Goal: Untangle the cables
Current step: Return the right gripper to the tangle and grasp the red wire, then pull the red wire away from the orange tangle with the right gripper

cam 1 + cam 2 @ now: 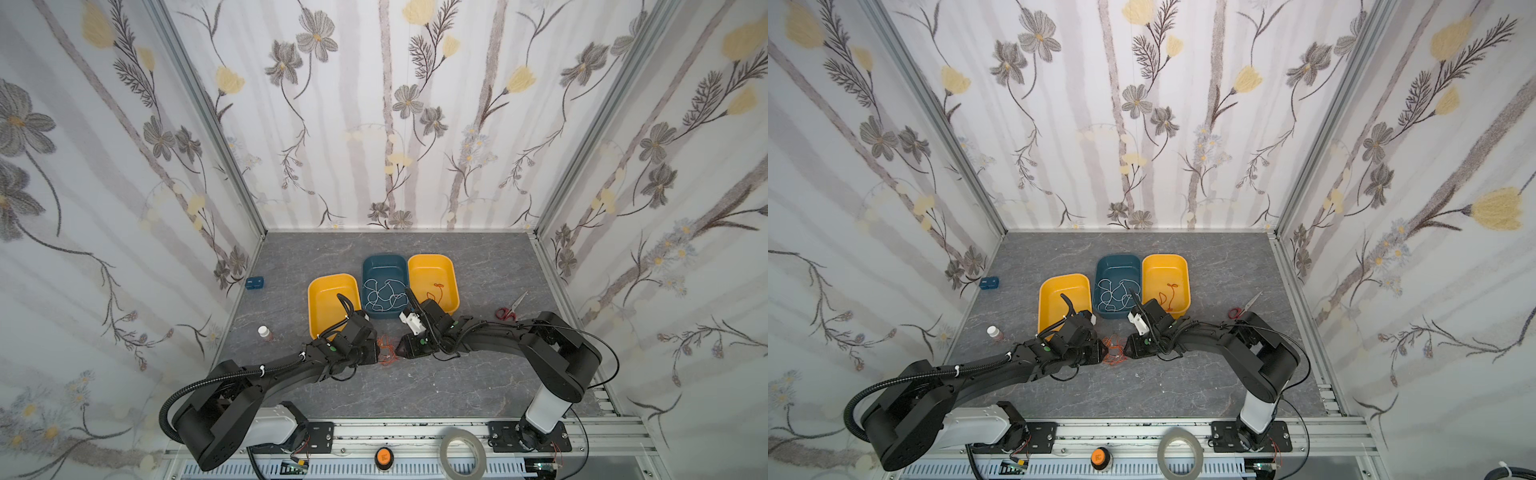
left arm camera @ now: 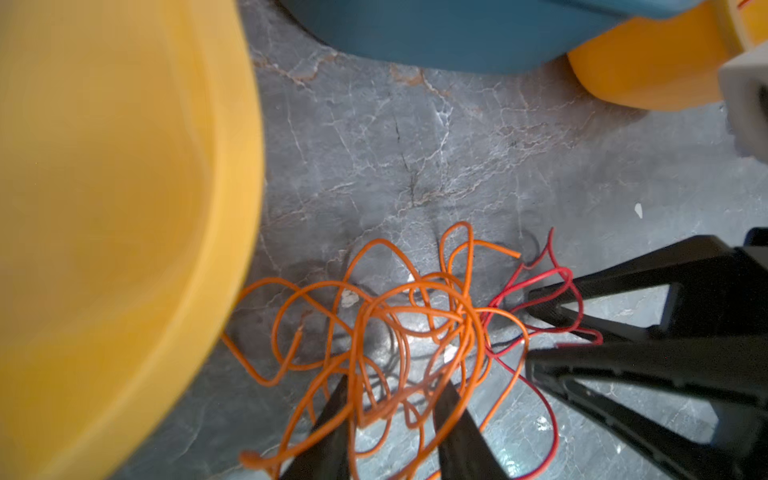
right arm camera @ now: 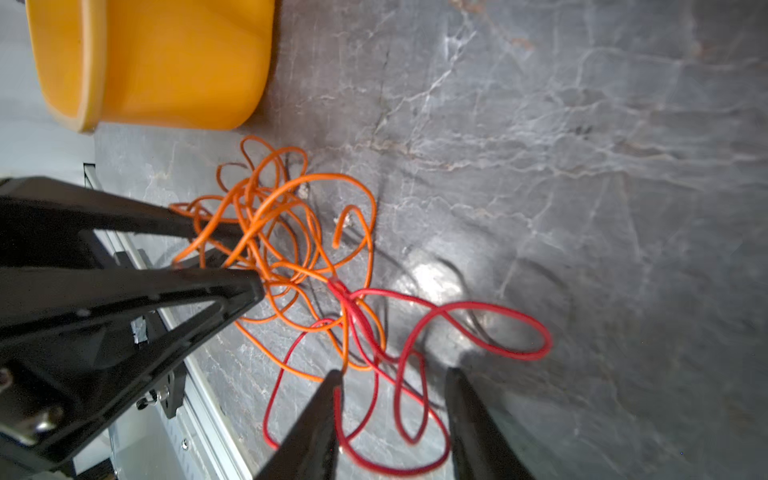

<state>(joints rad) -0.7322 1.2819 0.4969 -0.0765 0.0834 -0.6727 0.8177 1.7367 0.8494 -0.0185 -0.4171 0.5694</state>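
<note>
A tangle of orange cable and red cable lies on the grey table between my two grippers in both top views. My left gripper stands open over the orange loops, with several strands running between its fingers. My right gripper is open too, and red loops lie on the table between its fingers. The two grippers face each other tip to tip across the tangle. A white cable lies coiled in the blue tray. A short orange strand rests in the right yellow tray.
Nothing shows in the left yellow tray, which sits close beside the left arm. Scissors lie at the right, a small bottle and a blue block at the left. A tape roll rests on the front rail.
</note>
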